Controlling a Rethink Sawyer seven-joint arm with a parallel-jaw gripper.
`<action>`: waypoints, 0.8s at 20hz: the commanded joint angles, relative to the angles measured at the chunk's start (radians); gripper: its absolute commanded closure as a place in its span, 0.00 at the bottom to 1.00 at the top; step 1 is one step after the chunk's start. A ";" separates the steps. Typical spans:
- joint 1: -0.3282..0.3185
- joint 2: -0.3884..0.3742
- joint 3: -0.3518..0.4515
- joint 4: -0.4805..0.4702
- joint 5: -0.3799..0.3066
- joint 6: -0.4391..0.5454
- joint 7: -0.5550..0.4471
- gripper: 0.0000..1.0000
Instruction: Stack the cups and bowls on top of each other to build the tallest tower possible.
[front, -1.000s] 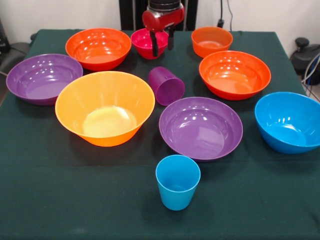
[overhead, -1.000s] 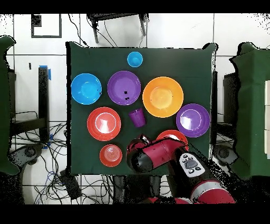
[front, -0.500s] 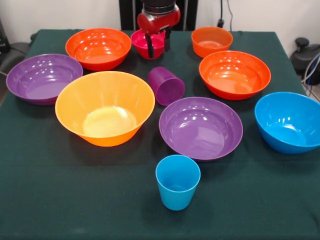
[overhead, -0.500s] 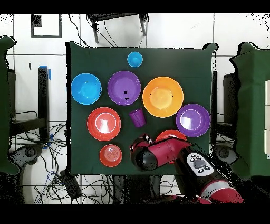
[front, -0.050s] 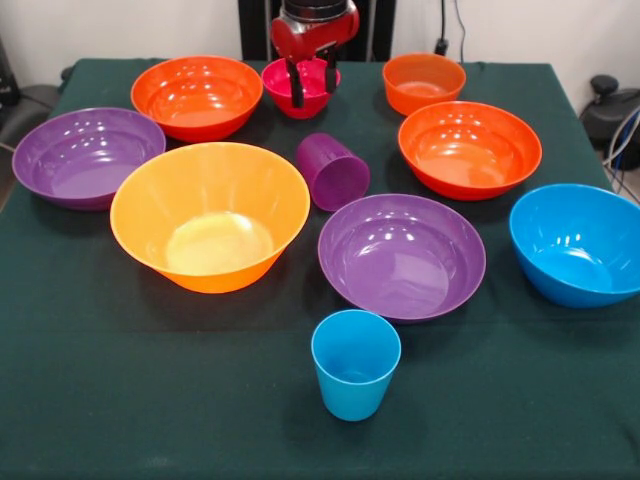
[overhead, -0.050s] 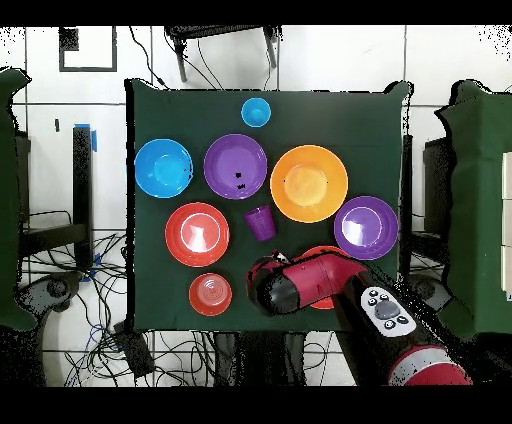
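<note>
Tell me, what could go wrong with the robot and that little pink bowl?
The end effector sits open at the small magenta bowl, which is glossy, so it might slip from a rim grip. The red-orange bowl stands right beside it and could get bumped. The purple cup is tilted and may roll if nudged.

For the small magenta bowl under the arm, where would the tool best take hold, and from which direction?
Best by the rim, from straight above. The small magenta bowl sits upright with its mouth open, so its thin wall is probably the only part narrow enough. The tool hangs open over it, no finger inside.
</note>
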 joint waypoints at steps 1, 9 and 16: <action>-0.026 0.006 0.134 -0.022 0.030 0.116 -0.078 0.00; -0.075 0.011 0.164 -0.027 -0.003 0.130 -0.091 0.00; -0.101 0.087 0.152 -0.100 -0.083 0.116 -0.131 0.00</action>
